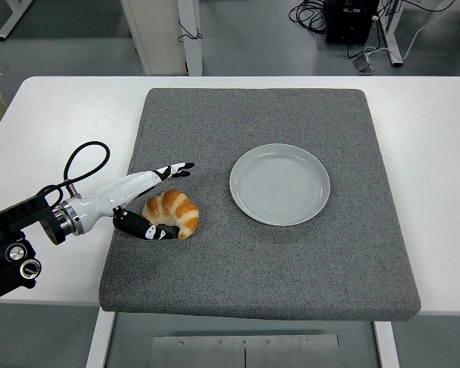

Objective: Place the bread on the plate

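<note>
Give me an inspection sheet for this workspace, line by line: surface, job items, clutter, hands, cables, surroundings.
Surface: white table with a grey felt mat covering its middle.
Job's things: croissant on the mat, left of the plate; the plate is empty.
Clutter: nothing seen.
Hands: left hand around the croissant, fingers spread, thumb at its near side, not closed; right hand not in view.
Cables: black loop at the left arm's wrist, over the table; more black cables on the floor at top right.
Surroundings: grey floor, table legs and black equipment beyond the far edge.
</note>
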{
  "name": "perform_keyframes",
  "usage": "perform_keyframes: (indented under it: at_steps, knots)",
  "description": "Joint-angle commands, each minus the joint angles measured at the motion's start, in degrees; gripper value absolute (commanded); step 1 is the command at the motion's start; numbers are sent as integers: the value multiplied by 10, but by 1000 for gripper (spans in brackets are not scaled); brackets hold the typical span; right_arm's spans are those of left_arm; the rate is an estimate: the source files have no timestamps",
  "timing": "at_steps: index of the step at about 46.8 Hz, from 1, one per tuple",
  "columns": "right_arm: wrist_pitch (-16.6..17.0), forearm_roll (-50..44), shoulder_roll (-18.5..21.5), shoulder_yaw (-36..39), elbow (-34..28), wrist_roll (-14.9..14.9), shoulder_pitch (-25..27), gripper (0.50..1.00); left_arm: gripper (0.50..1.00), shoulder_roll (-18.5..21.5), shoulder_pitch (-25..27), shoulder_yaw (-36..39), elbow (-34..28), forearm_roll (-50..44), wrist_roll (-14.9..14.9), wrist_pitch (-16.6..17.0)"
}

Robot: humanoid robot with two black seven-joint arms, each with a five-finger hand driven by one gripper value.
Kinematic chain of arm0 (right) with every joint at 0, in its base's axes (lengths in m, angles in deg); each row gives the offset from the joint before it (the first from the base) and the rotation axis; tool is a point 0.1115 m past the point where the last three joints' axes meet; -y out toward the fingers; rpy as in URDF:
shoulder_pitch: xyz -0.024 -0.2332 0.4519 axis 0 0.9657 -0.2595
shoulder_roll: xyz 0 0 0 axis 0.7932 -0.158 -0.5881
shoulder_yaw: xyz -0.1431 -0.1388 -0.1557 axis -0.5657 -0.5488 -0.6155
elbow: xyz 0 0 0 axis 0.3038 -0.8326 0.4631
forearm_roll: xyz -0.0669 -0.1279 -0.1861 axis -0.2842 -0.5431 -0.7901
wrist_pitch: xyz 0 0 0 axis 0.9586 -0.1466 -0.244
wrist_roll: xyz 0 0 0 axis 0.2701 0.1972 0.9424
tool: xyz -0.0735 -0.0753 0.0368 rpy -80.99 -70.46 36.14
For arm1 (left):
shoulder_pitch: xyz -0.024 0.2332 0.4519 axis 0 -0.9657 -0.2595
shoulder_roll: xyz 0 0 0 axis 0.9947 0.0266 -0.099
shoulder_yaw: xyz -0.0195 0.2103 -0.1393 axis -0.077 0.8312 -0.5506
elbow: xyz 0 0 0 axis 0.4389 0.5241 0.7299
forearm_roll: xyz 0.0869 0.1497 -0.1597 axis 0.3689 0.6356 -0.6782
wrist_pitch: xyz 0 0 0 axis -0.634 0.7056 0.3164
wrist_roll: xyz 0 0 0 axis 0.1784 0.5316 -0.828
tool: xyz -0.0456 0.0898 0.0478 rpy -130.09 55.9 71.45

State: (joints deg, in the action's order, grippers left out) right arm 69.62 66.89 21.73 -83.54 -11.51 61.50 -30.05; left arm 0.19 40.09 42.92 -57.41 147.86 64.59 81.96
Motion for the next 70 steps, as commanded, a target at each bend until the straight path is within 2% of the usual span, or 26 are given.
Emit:
perform_keyframes:
  at_steps: [1,19,27,49,53,54,56,61,70]
  knots:
    - [0,0,0,0,0,0,0,1000,968,-6,0,0,7,0,-1,4]
    - [0,0,0,0,0,0,0,1000,968,-33,1,0,39,1,-2,5]
    - [0,0,0,0,0,0,0,1000,968,-34,1,0,52,1,-16,7]
    - [0,0,0,0,0,0,0,1000,963,-44,1,0,70,1,-25,11]
    - [0,0,0,0,0,0,0,1000,925,-46,1,1,71,1,-31,11]
    - [0,0,0,0,0,0,0,1000,898,-46,0,1,71,1,-36,11]
    - [0,0,0,0,0,0,0,1000,809,-46,0,1,70,2,-47,11]
    - [0,0,0,0,0,0,0,1000,739,-46,0,2,70,1,-58,11]
    - [0,0,0,0,0,0,0,1000,742,-46,-1,9,71,1,-60,11]
